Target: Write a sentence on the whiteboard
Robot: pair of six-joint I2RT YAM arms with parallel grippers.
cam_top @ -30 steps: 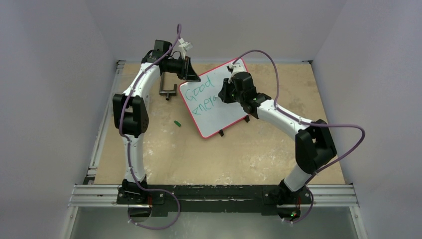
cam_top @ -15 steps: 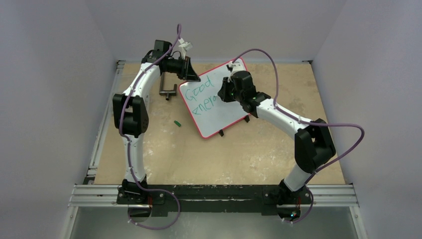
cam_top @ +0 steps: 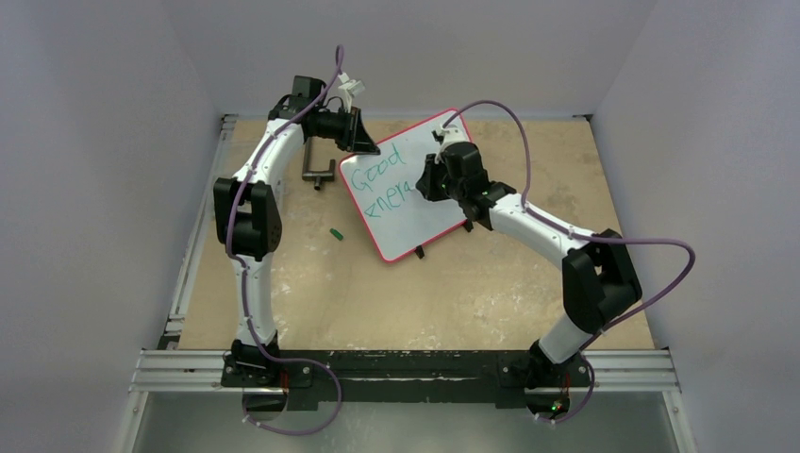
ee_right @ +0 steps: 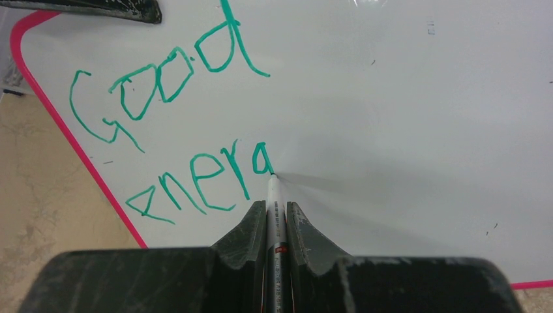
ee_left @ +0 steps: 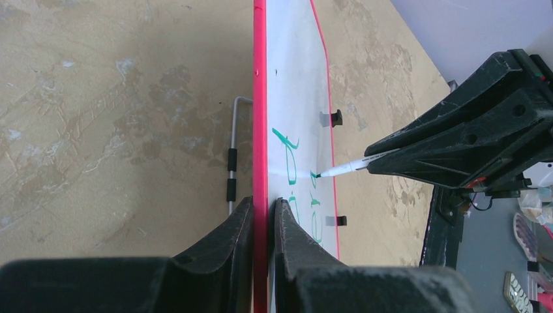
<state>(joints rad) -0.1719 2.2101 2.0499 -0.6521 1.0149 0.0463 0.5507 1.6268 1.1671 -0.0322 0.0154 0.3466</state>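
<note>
Okay, left gripper (ee_left: 262,203): you're clamped on the whiteboard (cam_top: 429,222) edge, at 12 o'clock on the table (cam_top: 377,302).
Right gripper (ee_right: 275,207): you're clenched on the marker (ee_right: 273,195), tip touching the sentence (ee_right: 235,173), which reads "Good enera".

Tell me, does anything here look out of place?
A small green piece, perhaps a pen cap, lies loose on the table left of the whiteboard. The whiteboard sits askew to the table's edges, the left gripper pinching its red frame, so the sentence slants. Nothing looks spilled or damaged.

Pale grey walls (cam_top: 94,142); scuffed tan tabletop (cam_top: 377,293).
</note>
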